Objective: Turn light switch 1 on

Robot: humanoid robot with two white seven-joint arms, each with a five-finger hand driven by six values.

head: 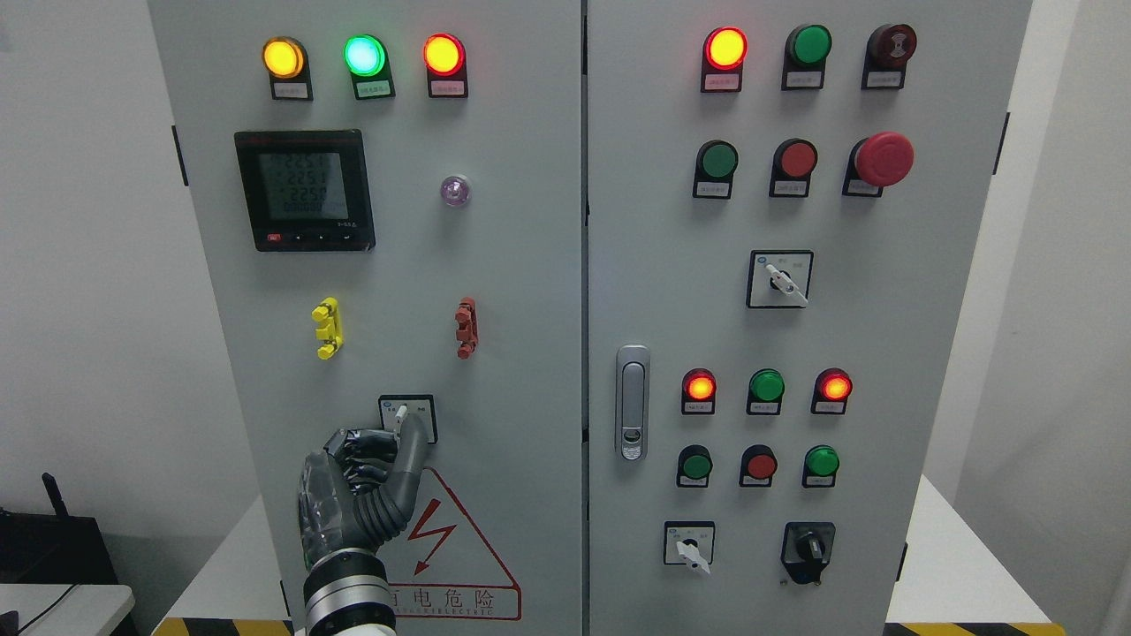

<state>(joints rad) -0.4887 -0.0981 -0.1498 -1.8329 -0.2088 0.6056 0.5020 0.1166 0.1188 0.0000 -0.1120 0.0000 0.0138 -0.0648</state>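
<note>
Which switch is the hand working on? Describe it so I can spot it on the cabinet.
On the left door of the grey cabinet, look low, under the yellow clip and red clip. The rotary switch sits just above the warning triangle, with the left hand reaching its white knob. It is that door's only selector switch.

Left arm rising from the bottom edge, left of centre, forearm near vertical, its ringed metal wrist cuff showing just above the frame's edge. The left robot hand (367, 495) is raised, back of the hand facing the camera. One dark ribbed finger (408, 468) reaches up and to the right, nearly straight. The other fingers are curled in at upper left, knuckles bunched together. The right arm is out of view.
</note>
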